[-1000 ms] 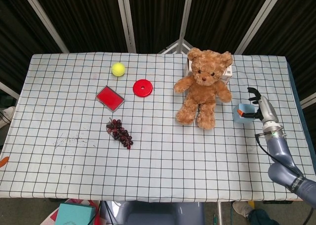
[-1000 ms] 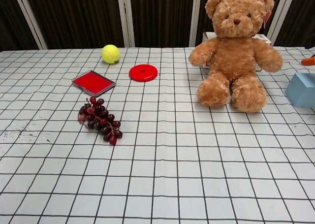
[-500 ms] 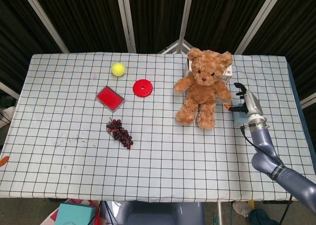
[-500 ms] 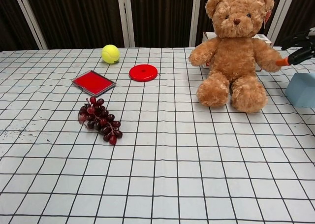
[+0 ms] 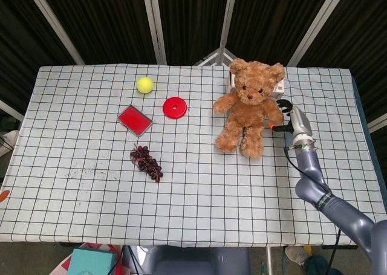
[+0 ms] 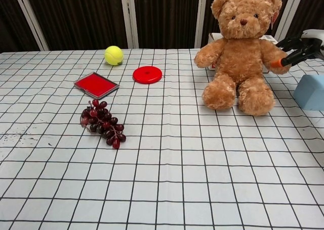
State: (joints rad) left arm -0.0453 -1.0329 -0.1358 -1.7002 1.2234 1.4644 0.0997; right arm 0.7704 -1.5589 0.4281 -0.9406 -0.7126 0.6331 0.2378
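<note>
Head view: right robot hand [image 5: 292, 119] right next to the teddy bear [image 5: 248, 107], fingers spread, holding nothing. Looks like the reaching step: almost at the bear's arm, no grip yet. Bear sitting up on the far right part of the table [image 5: 72, 136], back against a white box [image 5: 280, 89]. Next move calls for closing softly round that fluffy arm, without tipping the bear over. Hard to tell from up here whether the orange fingertip [image 5: 273, 128] touches the fur.

Chest view: robot hand [image 6: 299, 47] cut off at the right edge, dark fingers, the orange tip and part of the pale hand showing. Tip maybe just touching the bear's paw. Blue box [image 6: 310, 92] under the hand, half cut off too. No left robot hand here, just its orange fingertip at the left edge of the head view.
</note>
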